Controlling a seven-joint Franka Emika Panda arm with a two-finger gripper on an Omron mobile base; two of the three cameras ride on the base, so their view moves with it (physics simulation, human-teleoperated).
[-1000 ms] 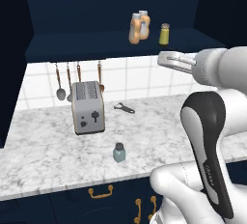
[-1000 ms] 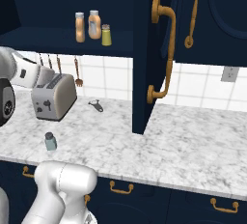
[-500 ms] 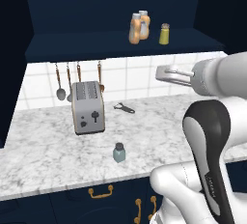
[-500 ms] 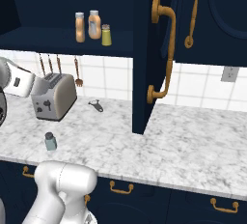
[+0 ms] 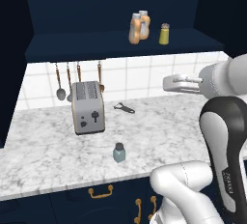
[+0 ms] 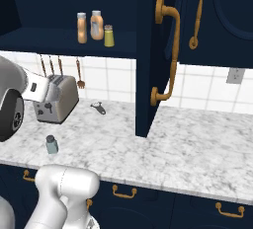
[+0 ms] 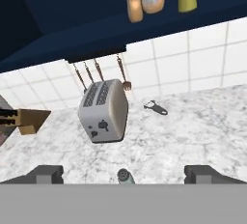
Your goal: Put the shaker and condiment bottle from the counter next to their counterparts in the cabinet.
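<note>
Your gripper (image 5: 170,82) hangs empty, jaws apart, high right of the shaker (image 5: 119,152) — descend carelessly and you'll tip it, or clip the toaster (image 5: 87,107)

Three views over one counter (image 5: 159,136)

We see flat, even rendered light across all three views, with no blur and nothing out of focus. The counter (image 5: 159,136) and the white tiled wall (image 5: 140,76) are the brightest surfaces, free of glare. The cabinet (image 5: 96,6) interior is dim, its far wall near black, yet the bottles and the yellow-green shaker (image 5: 164,34) on its shelf remain clearly lit. Shadows are faint: we make out only a soft dark patch under the toaster (image 5: 88,107) and by the shaker (image 5: 119,152). Straight edges stay straight toward the picture borders, so we notice no lens distortion.
</note>
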